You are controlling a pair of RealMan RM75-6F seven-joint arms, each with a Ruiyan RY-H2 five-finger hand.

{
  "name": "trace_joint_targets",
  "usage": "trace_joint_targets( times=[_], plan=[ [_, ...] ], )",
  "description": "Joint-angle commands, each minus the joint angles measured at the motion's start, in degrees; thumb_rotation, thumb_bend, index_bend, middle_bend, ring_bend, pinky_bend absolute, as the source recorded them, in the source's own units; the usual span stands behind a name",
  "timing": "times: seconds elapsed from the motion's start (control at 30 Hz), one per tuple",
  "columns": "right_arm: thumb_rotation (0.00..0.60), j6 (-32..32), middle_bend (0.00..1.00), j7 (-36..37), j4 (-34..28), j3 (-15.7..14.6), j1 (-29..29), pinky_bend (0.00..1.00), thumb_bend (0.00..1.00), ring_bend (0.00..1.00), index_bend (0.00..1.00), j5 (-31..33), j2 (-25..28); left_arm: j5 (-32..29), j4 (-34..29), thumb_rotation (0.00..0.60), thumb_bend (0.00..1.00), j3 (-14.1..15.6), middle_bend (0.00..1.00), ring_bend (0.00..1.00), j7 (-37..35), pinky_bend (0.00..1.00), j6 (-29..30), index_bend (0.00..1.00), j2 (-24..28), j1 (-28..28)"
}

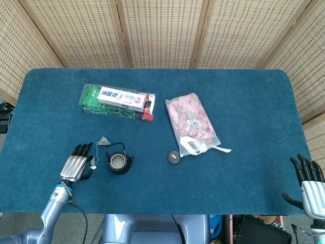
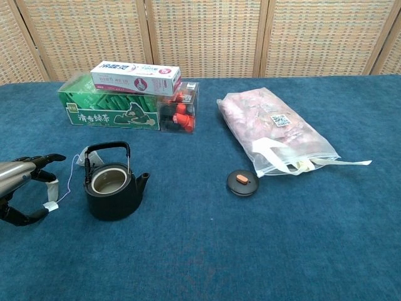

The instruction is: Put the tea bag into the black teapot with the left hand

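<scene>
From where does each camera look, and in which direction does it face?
Head view: high, looking steeply down on the blue cloth table; shows left hand and right hand.
Chest view: low at the near edge, looking across toward the wicker screens; only left hand fingers.
Shared: black teapot.

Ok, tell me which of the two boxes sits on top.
The white toothpaste box. It lies on the green tea box, which rests directly on the table beside the clear box of red items.
</scene>
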Motion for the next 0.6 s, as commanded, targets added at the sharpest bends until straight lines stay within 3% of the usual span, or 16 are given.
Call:
trace_joint_targets(
  times=[0.03, 0.47, 0.6],
  plan=[
    [0.600, 0.04, 0.08, 0.00, 0.00, 0.01, -0.04, 0.00, 0.00, 0.00, 0.03, -0.01, -0.01, -0.04, -0.03, 0.600, 0.42, 0.08, 0.00, 0.00, 0.01, 0.00, 0.01, 0.52, -0.02, -0.02],
    [0.600, -0.07, 0.08, 0.37, 0.17, 0.05, -0.37, 0.00, 0.00, 0.00, 0.03, 0.42, 0.02, -0.04, 0.02, 0.600, 0.42, 0.14, 0.02, 0.00, -0.18, 0.00, -0.14, 0.55, -0.69, -0.61],
    [0.600, -0.15, 0.08, 0.46, 0.20, 0.10, -0.38, 0.00, 0.00, 0.00, 0.03, 0.47, 0.04, -0.15, -0.05, 0.600, 0.46, 0.07, 0.04, 0.00, -0.66, 0.00, -0.32, 0.57, -0.90, -0.81]
  ],
)
